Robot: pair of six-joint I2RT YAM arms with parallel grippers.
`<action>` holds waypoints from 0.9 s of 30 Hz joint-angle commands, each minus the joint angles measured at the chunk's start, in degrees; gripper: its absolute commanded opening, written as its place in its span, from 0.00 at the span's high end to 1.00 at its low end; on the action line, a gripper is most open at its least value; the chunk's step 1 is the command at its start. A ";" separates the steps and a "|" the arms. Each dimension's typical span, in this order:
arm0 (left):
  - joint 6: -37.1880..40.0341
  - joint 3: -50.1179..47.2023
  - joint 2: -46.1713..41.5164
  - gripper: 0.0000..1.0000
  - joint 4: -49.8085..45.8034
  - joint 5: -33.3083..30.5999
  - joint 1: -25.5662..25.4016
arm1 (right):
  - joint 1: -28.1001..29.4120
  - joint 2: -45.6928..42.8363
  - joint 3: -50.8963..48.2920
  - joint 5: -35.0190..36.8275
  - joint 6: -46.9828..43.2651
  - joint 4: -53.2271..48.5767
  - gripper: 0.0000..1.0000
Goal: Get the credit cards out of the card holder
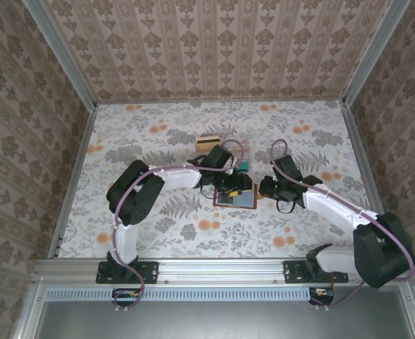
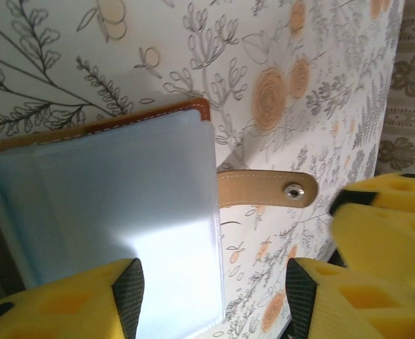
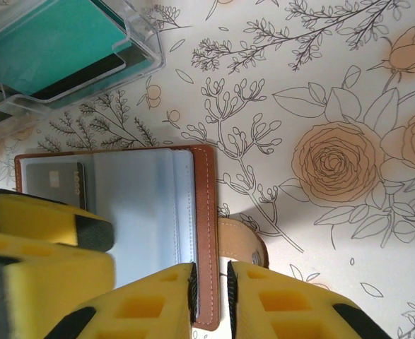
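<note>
Right claw (image 3: 211,281) astride card holder (image 3: 145,205) edge

- Left arm (image 1: 133,194): white tubular links between bulky black joint housings.
- Right arm (image 1: 338,208): same white-and-black build.
- Mauve cable (image 1: 273,150) along each arm, looping free near the wrist.
- Black base plates (image 1: 128,270) at each arm's foot.
- Left gripper (image 2: 214,289) and right gripper (image 3: 211,289): yellow moulded fingers (image 2: 377,311) with square recesses, black pads (image 2: 129,293).

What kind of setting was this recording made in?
Probably a staged tabletop robot cell, not a real room: floral-printed table surface, damask wallpaper panels on aluminium frame posts, left arm and right arm bolted to a metal rail at the near edge.
</note>
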 commanded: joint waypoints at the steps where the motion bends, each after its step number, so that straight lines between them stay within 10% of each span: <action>1: 0.22 0.55 -0.51 0.43 0.08 0.48 -0.18 | -0.45 -2.28 -1.05 0.76 0.72 -2.37 0.77; 12: 4.36 -5.46 -12.42 0.52 -7.79 -5.04 3.65 | 1.64 2.43 2.34 -6.30 1.25 3.68 0.76; 21: 6.68 -12.22 -14.56 0.98 -11.48 -8.57 7.51 | 6.86 13.13 8.73 -10.62 3.52 8.23 0.81; 27: 6.76 -12.04 -12.02 1.00 -9.79 -8.35 7.53 | 7.25 18.10 9.77 -13.16 7.25 10.42 0.83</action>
